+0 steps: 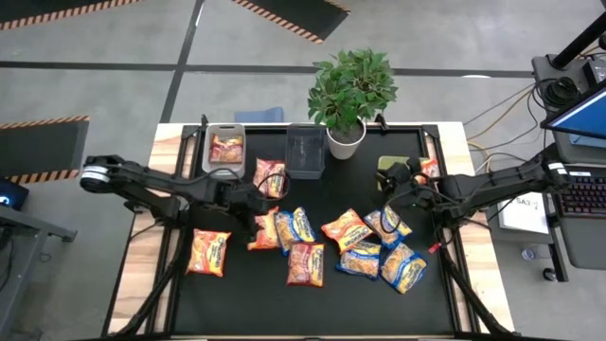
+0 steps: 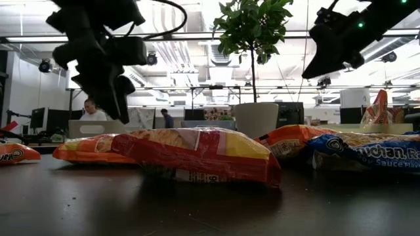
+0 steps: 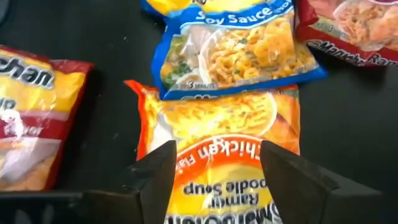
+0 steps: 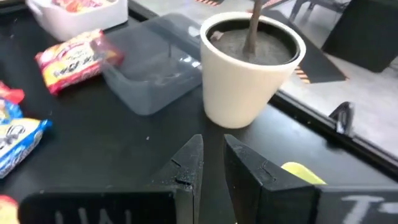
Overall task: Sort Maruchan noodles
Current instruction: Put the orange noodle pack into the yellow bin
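The Maruchan noodles are flat, glossy plastic packets scattered over the middle of the black table. Some are red-orange, some orange-yellow, some blue and yellow with a picture of cooked noodles on the front. One lone orange packet lies near the table's left side, a red packet sits beside the dark bin, and one more packet lies inside the light grey bin at the back. A potted plant in a white pot stands just right of the dark bin.

The left gripper hangs over an orange-yellow packet in the central cluster, its two dark fingers spread wide to either side of the wrapper and grasping nothing; whether the tips touch the plastic cannot be told. That packet's far end is overlapped by a blue packet.

The right gripper is over the table's back right area, facing the white pot, its fingers nearly together with only a thin gap and nothing between them.

Readable print: "Chicken" and "Ramen Noodle Soup" on the orange-yellow packet, upside down in the left wrist view; "Soy Sauce" on the blue packet; part of "Maruchan" on a blue packet in the low view
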You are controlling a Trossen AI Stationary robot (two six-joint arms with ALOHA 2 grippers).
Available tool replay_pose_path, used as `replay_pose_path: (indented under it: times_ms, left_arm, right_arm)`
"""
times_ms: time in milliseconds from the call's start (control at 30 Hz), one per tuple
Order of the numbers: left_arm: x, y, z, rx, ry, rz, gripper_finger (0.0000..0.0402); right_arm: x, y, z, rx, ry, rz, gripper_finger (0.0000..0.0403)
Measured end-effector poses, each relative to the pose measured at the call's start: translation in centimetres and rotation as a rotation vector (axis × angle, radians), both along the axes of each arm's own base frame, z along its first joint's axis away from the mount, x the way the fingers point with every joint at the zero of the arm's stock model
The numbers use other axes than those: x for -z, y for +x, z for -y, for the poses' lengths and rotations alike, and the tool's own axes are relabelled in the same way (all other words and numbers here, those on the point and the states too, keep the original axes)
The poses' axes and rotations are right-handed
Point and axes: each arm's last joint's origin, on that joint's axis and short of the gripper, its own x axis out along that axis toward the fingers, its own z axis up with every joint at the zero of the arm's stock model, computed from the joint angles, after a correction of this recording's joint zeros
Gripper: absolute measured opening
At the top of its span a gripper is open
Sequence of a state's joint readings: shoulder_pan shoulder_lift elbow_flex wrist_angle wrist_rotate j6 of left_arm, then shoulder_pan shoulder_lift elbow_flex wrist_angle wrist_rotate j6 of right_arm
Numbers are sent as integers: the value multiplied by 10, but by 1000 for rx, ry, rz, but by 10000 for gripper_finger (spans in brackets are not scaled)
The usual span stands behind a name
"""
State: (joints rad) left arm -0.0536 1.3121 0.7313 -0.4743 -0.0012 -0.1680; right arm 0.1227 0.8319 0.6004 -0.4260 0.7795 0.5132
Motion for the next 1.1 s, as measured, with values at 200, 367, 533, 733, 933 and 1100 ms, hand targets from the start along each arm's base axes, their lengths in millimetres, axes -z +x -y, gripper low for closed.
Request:
replay_pose_path:
  times_ms: [200, 367, 533, 733, 933, 1100]
  left_arm:
    - [12, -12, -1, -30, -1, 19, 211]
    - [18, -24, -2, -54, -9, 22, 199]
    - [26, -33, -5, -116, 30, 102, 196]
    - [39, -47, -6, -165, -1, 173, 196]
    - [53, -57, -6, -229, -59, 227, 195]
    - [62, -60, -6, -249, -82, 270, 182]
  right_arm:
    - [10, -3, -1, -28, 24, 44, 52]
    - [16, -3, -2, -56, 48, 89, 52]
    - [18, 0, -3, -98, 64, 109, 52]
    - [15, 4, -4, -137, 62, 140, 52]
    - [13, 5, -5, -148, 58, 155, 52]
    - [13, 7, -6, -170, 75, 169, 52]
